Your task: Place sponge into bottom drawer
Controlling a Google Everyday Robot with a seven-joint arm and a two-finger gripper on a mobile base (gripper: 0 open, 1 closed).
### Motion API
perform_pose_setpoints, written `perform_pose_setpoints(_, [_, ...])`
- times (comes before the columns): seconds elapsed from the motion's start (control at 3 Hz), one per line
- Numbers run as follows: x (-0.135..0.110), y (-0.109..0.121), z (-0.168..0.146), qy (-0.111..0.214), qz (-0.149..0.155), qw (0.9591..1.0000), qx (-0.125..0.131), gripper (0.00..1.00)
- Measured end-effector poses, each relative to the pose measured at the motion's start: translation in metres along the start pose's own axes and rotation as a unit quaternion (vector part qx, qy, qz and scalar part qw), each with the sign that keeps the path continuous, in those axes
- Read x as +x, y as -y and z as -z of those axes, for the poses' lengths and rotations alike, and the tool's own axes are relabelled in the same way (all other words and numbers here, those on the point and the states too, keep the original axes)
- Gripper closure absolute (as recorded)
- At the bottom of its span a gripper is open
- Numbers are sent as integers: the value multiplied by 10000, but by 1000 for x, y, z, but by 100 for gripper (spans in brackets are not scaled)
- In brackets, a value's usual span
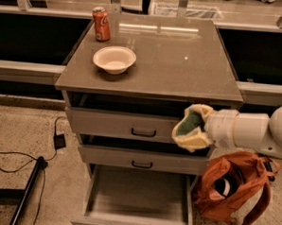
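My gripper (191, 129) reaches in from the right on a white arm, in front of the cabinet's right side at the height of the top drawer. It is shut on the sponge (192, 123), yellow foam with its dark green face turned toward the camera, held in the air. The bottom drawer (136, 194) is pulled open below and to the left of the gripper. Its flat grey floor is bare. The two upper drawers with dark handles are shut or nearly shut.
A white bowl (114, 59) and a red soda can (101, 24) stand on the cabinet top (181, 74) at the left. An orange backpack (234, 190) lies on the floor right of the open drawer. Black cables (15, 162) lie on the floor at the left.
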State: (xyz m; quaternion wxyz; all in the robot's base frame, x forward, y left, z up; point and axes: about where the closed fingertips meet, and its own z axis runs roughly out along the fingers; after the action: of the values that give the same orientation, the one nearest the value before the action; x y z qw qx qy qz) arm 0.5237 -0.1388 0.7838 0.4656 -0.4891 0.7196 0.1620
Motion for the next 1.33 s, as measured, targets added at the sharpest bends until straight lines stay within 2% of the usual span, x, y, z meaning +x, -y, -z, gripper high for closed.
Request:
perform_pose_setpoints(0.33, [29, -72, -16, 171, 524, 9930, -1042, 100])
perform_pose_setpoints(0.67, [25, -67, -16, 162, 511, 9938, -975, 100])
perform_pose_setpoints(1.0, [65, -89, -63, 86, 653, 9905, -1204, 100])
perform_pose_setpoints(1.33, [133, -138, -118, 191, 554, 9871, -1491, 100])
